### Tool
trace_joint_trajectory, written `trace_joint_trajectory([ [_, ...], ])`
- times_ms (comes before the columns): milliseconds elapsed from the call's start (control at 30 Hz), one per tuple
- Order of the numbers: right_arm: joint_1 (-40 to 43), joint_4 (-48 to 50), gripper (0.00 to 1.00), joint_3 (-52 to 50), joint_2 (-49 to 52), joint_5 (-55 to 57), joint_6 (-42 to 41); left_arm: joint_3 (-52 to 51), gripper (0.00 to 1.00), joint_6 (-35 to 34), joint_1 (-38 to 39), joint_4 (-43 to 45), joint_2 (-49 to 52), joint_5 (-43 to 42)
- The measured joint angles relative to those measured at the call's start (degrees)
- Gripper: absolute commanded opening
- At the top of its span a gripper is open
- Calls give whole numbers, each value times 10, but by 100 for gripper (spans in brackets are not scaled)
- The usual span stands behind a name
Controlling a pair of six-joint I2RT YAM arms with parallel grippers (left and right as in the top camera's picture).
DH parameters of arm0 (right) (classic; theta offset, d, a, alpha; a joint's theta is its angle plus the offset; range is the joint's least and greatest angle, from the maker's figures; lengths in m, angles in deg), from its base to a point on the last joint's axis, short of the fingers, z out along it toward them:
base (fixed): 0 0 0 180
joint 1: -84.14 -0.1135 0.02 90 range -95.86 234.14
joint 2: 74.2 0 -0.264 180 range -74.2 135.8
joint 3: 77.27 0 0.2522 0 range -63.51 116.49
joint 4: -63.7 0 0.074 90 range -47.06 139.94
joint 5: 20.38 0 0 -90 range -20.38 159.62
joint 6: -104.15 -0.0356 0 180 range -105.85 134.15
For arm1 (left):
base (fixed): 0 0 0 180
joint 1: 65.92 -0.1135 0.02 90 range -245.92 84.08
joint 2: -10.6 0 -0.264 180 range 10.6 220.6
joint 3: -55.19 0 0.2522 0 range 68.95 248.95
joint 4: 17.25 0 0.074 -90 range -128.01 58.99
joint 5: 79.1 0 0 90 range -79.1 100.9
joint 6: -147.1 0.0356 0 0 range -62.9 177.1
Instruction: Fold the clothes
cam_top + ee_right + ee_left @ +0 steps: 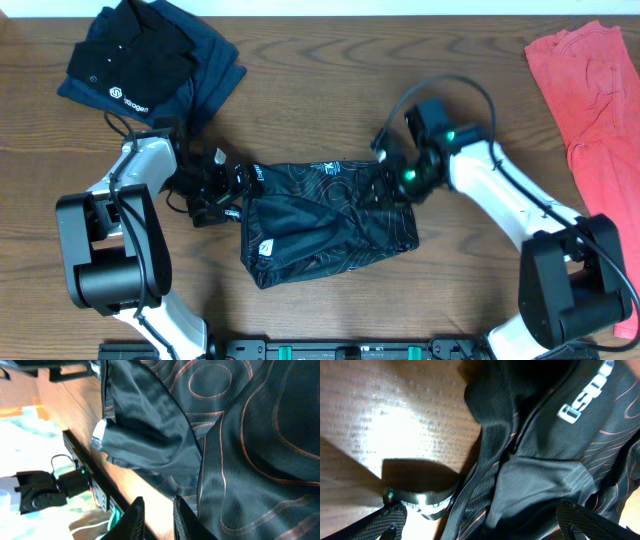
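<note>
Overhead: the jersey (pixel 330 215) is lying rumpled at the table's (pixel 330 70) front middle. Left wrist: the left hand (pixel 482 520) is gaping wide over its edge and should probably be pinching one clean layer. Right wrist: the right hand (pixel 157 515) is standing narrowly parted, gripping nothing.

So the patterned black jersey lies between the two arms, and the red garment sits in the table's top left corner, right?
Not quite. The overhead view shows the red garment in the top right corner, not the left. The patterned black jersey does lie between the left arm and the right arm.
</note>
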Motion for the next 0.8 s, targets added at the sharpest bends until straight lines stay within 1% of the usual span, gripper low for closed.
trace_joint_trajectory([
  [67, 0, 56, 20, -54, 2, -28, -13, 0, 98, 0, 0, -1, 0, 1],
  [133, 0, 90, 20, -100, 6, -48, -30, 0, 98, 0, 0, -2, 1, 2],
  [167, 0, 102, 17, -123, 7, -54, -39, 0, 98, 0, 0, -2, 1, 2],
  [233, 0, 108, 12, -157, 7, -56, -55, 0, 98, 0, 0, -3, 1, 3],
  [333, 0, 101, 11, -181, 7, -42, -75, 0, 98, 0, 0, -4, 1, 3],
  [500, 0, 81, 9, -176, 6, 5, -104, 0, 98, 0, 0, -6, 1, 4],
  [633, 0, 15, 12, -146, -17, 50, -113, 0, 98, 0, 0, -7, 1, 5],
  [700, 0, -24, 17, -118, -45, 70, -110, 0, 98, 0, 0, -7, 1, 5],
  [800, 0, -55, 25, -70, -97, 85, -101, 0, 98, 0, 0, -7, 1, 6],
])
